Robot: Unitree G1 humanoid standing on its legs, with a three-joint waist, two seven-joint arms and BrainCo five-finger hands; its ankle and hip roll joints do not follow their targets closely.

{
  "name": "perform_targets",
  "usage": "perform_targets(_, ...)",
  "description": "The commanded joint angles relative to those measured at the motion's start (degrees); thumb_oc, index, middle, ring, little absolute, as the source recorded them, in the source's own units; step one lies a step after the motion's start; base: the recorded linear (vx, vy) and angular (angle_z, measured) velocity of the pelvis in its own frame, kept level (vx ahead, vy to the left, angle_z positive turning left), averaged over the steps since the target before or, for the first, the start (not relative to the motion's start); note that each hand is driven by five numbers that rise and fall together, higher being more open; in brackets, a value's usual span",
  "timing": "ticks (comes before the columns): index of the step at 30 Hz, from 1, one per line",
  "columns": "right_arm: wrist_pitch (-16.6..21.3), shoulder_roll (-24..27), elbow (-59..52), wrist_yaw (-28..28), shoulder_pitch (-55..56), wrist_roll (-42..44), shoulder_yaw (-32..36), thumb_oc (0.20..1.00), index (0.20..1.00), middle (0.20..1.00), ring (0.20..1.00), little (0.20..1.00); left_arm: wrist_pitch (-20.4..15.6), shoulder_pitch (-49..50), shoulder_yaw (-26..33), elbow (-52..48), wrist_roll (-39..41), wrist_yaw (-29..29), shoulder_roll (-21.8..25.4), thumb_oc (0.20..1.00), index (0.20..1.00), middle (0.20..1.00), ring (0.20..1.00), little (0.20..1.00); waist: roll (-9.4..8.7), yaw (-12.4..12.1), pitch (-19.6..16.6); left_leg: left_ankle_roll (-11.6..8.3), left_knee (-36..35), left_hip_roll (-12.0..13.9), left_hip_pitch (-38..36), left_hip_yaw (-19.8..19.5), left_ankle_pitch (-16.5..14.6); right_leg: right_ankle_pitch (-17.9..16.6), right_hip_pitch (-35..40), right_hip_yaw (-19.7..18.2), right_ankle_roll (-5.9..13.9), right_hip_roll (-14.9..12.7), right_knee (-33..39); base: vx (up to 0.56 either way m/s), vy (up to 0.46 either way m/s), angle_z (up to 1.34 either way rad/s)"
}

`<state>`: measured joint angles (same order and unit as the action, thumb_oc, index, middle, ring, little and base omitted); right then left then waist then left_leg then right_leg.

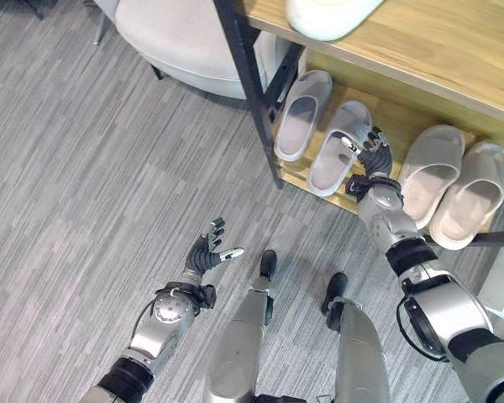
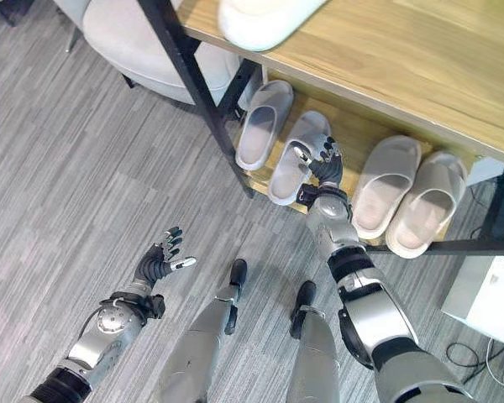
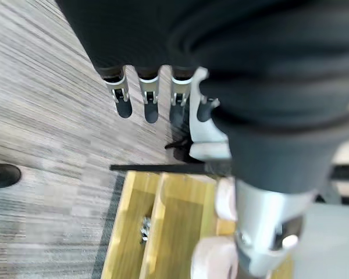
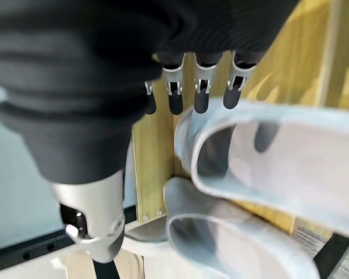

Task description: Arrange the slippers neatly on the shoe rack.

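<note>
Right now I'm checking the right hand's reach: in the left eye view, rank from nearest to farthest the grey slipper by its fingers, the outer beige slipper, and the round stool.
From the right hand:
1. Grey slipper, on the lower shelf at its fingertips, on the hand's left.
2. Outer beige slipper, far right of the same shelf.
3. Round stool, on the floor beyond the rack's left post.

Shoe rack [image 1: 420, 42]: light yellow-brown wood grain shelves, black frame. Lower shelf: grey slipper pair [image 1: 301, 113], pinkish-grey insoles; cream-beige slipper pair [image 1: 454, 180]. Top shelf: pale cream-white slipper [image 1: 328, 17]. Floor [image 1: 92, 193]: grey, fine streaked stripe pattern. Off-white round seat [image 1: 172, 38]. Both robot hands: silver fingers, dark tips.
</note>
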<state>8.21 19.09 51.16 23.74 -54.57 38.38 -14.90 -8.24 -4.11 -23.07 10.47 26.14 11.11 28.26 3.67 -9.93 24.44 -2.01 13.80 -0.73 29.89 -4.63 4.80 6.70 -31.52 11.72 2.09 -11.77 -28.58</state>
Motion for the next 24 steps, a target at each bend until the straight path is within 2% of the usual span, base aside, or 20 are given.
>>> perform_targets(1,1.36,2.47,-2.91,1.08,0.29,1.03,0.66,1.000,1.000,1.000,1.000,1.000,-2.66,1.03,-0.76,-2.69,0.95,-0.74,2.28,1.000,1.000,1.000,1.000,1.000,0.10,-0.24,0.40,-1.13,3.61,-0.28,0.76,-2.55,-9.15,5.51,6.27,1.37,2.80,-0.40,1.95,0.03,0.011,0.12)
perform_targets(9,1.60,4.00,-0.63,2.07,-0.98,1.04,1.50,1.000,1.000,1.000,1.000,1.000,-3.10,1.59,-0.76,-2.59,0.95,-0.46,2.05,1.000,1.000,1.000,1.000,1.000,0.19,-0.78,0.69,-1.04,3.59,-0.60,1.52,-2.77,-9.17,5.87,5.88,1.95,3.05,-0.68,1.61,0.03,0.006,0.06)
perform_targets(14,2.66,4.58,-3.04,3.82,0.96,0.32,2.86,1.000,1.000,1.000,1.000,1.000,-2.96,2.06,-0.53,-2.68,0.20,0.25,1.45,1.000,1.000,1.000,1.000,1.000,0.00,-0.44,0.98,-0.87,3.39,-0.62,1.59,-2.77,-9.31,5.85,5.61,1.82,3.28,-0.68,1.50,0.04,0.011,0.03)
perform_targets(24,1.95,1.92,-0.51,4.40,1.26,-0.60,2.00,1.000,1.000,1.000,1.000,1.000,-2.87,0.39,-1.62,-2.35,-0.52,1.11,0.61,1.000,1.000,1.000,1.000,1.000,0.02,0.29,1.64,-0.45,3.93,-0.63,2.45,-2.24,-9.64,5.74,4.43,1.23,3.21,-0.61,1.19,0.00,0.005,0.00)
